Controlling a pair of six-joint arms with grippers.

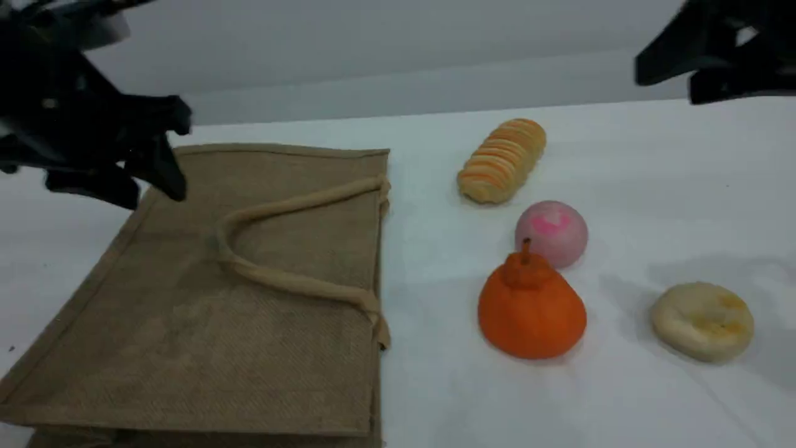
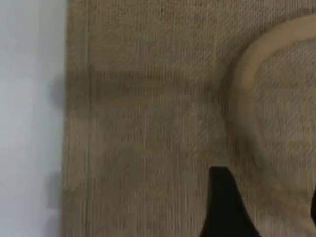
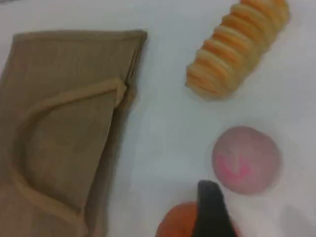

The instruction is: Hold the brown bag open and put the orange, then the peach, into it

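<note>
One brown bag [image 1: 236,323] lies flat on a white table [image 1: 653,410]. One rope handle [image 1: 292,202] is looped across the bag's upper face.

Four foods sit to the right of the bag, none touching it:
- One orange [image 1: 532,311] is level with the bag's middle.
- One pink peach [image 1: 551,231] is slightly farther back.
- One striped loaf [image 1: 502,160] is level with the bag's far edge.
- One pale bun [image 1: 703,320] is farthest from the bag.

There are two grippers. The left gripper [image 1: 180,154] hovers over the bag's far left corner with its fingers spread, gripping nothing. The right gripper [image 1: 668,87] hangs high, far right of the bag, with its fingers parted and empty.
</note>
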